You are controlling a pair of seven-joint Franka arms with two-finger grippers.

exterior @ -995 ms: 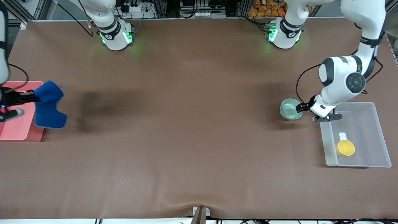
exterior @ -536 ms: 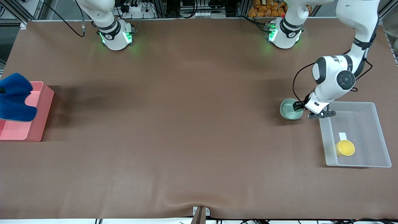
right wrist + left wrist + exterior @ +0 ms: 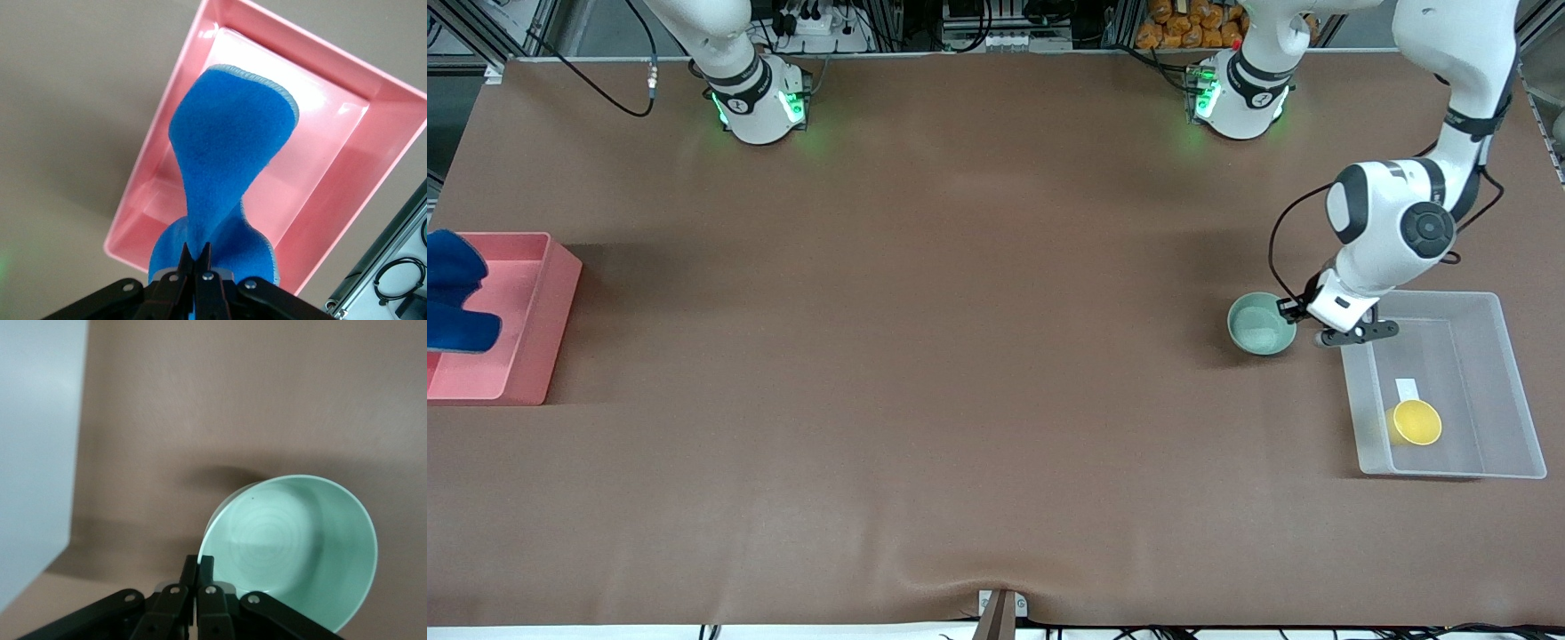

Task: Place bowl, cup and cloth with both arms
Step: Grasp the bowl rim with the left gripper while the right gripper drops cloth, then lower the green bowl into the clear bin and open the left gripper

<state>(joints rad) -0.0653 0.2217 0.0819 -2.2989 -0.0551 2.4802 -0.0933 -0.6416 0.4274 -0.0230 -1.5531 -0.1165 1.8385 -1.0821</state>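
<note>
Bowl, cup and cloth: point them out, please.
bowl (image 3: 1258, 326): front view, inner floor.
cup (image 3: 1416, 421): front view, yellow inside, in the clear bin.
cloth (image 3: 230, 143): right wrist view, hanging blue face.

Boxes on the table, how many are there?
2. A pink plastic tray sits at the right arm's end, under the hanging blue cloth. A clear plastic bin at the left arm's end holds the yellow cup.

I see even overhead light, soft shadows on the worktop (image 3: 978, 356), and glare in the pink tray (image 3: 320, 120).
</note>
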